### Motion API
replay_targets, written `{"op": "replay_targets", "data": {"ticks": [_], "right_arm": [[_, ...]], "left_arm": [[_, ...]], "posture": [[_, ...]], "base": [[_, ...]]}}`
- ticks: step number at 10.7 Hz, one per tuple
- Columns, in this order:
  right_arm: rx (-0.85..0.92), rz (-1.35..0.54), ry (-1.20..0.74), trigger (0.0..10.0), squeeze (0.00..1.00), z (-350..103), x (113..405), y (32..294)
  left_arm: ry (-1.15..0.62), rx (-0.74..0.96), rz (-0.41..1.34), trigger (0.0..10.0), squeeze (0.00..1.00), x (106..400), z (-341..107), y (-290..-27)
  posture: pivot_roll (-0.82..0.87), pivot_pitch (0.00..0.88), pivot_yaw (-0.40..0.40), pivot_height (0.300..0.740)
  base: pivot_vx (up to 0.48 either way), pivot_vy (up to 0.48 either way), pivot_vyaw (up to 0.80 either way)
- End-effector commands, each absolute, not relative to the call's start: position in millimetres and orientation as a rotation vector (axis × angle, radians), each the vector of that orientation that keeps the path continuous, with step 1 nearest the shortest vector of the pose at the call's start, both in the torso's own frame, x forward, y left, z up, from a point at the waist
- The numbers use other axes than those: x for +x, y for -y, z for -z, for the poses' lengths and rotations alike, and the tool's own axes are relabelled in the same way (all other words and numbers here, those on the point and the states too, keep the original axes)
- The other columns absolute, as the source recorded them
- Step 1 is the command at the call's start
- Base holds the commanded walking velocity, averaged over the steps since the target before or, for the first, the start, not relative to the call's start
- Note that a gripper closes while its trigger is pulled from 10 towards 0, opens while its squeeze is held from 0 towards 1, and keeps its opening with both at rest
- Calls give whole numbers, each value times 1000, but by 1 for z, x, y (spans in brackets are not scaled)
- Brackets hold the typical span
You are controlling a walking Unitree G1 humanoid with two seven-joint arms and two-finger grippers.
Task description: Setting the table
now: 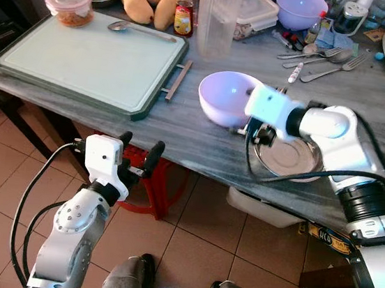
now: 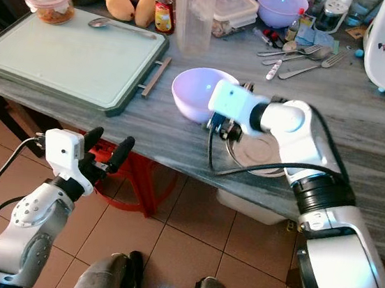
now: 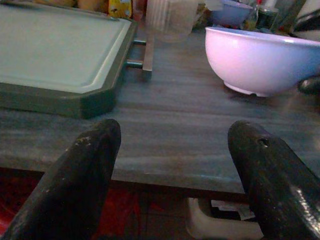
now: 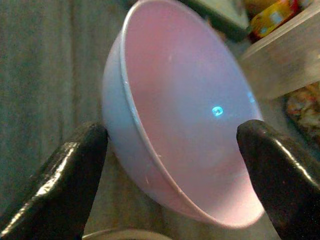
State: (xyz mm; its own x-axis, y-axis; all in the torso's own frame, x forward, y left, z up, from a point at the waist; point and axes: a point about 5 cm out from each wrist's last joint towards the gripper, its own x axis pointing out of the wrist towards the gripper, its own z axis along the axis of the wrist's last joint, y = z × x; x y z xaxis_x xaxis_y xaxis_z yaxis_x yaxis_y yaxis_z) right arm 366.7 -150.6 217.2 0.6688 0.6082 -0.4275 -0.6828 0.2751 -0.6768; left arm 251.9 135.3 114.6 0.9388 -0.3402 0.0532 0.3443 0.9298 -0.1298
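Bowl (image 1: 228,96) sits on the counter (image 1: 181,125), just beside a steel plate (image 1: 290,158). Right gripper (image 4: 170,150) is spread wide astride its rim, holding nothing. Left gripper (image 1: 139,153) hangs open (idle, in front of counter edge). Risk: a finger catches the rim and tips or shoves the bowl.

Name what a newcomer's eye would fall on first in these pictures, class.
The lilac bowl near the grey table's front edge, with the right claw open at its rim. Then the big green cutting board to its left, and the left claw open in front of the table edge.
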Motion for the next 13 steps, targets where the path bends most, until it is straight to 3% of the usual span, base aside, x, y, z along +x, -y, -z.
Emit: {"op": "replay_targets", "data": {"ticks": [1, 6, 8, 9, 10, 11, 13], "right_arm": [[-915, -852, -20, 10000, 1000, -229, 364, 149], [-629, -743, 100, 10000, 996, -214, 331, 149], [-652, -532, 214, 10000, 914, -224, 322, 150], [-571, -353, 274, 10000, 373, -228, 316, 149], [-555, -282, 275, 10000, 0, -225, 314, 151], [-439, -139, 204, 10000, 0, -209, 306, 157], [-379, -62, 107, 10000, 0, -186, 296, 163]], "left_arm": [[27, -135, 357, 10000, 0, 252, -113, -134], [22, -133, 364, 10000, 0, 250, -111, -134], [19, -133, 367, 10000, 0, 249, -111, -135], [16, -134, 368, 10000, 0, 248, -110, -134], [15, -135, 369, 10000, 0, 247, -110, -134], [11, -135, 369, 10000, 0, 245, -110, -134], [6, -134, 372, 10000, 0, 244, -109, -135]], "posture": [[-30, 125, 53, 740], [-36, 135, 56, 740], [-41, 140, 55, 740], [-43, 145, 54, 740], [-42, 148, 55, 740], [-44, 157, 58, 740], [-45, 171, 61, 740]], "base": [[0, 0, 0], [0, 0, 0], [0, 0, 0], [0, 0, 0], [0, 0, 0], [0, 0, 0], [0, 0, 0]]}}
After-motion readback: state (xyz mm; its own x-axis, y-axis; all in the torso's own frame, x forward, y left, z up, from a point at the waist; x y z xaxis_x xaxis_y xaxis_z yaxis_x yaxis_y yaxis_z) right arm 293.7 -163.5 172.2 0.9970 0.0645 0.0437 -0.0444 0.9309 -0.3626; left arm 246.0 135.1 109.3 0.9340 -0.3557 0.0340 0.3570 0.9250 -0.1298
